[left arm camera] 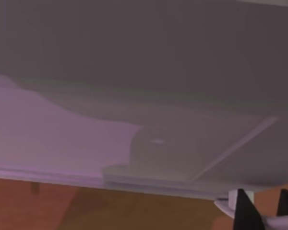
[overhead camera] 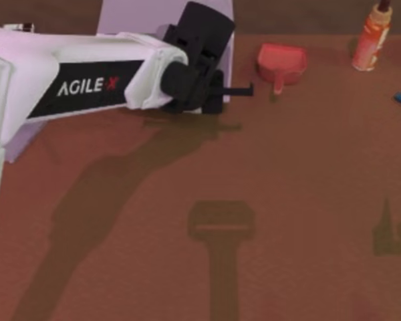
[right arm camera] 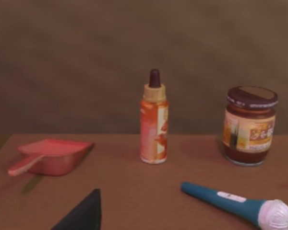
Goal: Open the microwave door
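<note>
Microwave (far edge) sits under left claw, right arm unseen

**Surfaces and finishes**

Near my left gripper, matt black plastic, the microwave door is looking like smooth translucent grey glazing. The table is showing a matt wood-brown finish. Beyond, the red scoop is looking like smooth plastic, the jar glossy glass.
</note>
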`<action>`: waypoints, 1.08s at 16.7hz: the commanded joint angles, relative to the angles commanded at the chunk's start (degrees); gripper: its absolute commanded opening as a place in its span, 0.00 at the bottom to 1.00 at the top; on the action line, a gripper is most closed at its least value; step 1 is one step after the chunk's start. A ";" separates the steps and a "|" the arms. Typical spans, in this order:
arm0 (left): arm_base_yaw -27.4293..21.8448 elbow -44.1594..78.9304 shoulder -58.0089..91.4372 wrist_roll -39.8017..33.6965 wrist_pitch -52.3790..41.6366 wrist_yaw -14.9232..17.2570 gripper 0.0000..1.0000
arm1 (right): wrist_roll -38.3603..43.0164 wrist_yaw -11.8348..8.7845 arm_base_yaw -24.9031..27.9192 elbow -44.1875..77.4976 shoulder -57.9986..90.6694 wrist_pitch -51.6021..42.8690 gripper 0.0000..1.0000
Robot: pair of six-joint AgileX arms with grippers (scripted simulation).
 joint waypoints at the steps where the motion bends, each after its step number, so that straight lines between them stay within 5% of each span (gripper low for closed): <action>1: 0.05 -0.20 -0.02 0.13 0.02 0.07 0.00 | 0.00 0.00 0.00 0.00 0.00 0.00 1.00; 18: 1.01 -4.13 -2.46 3.39 2.30 1.97 0.00 | 0.00 0.00 0.00 0.00 0.00 0.00 1.00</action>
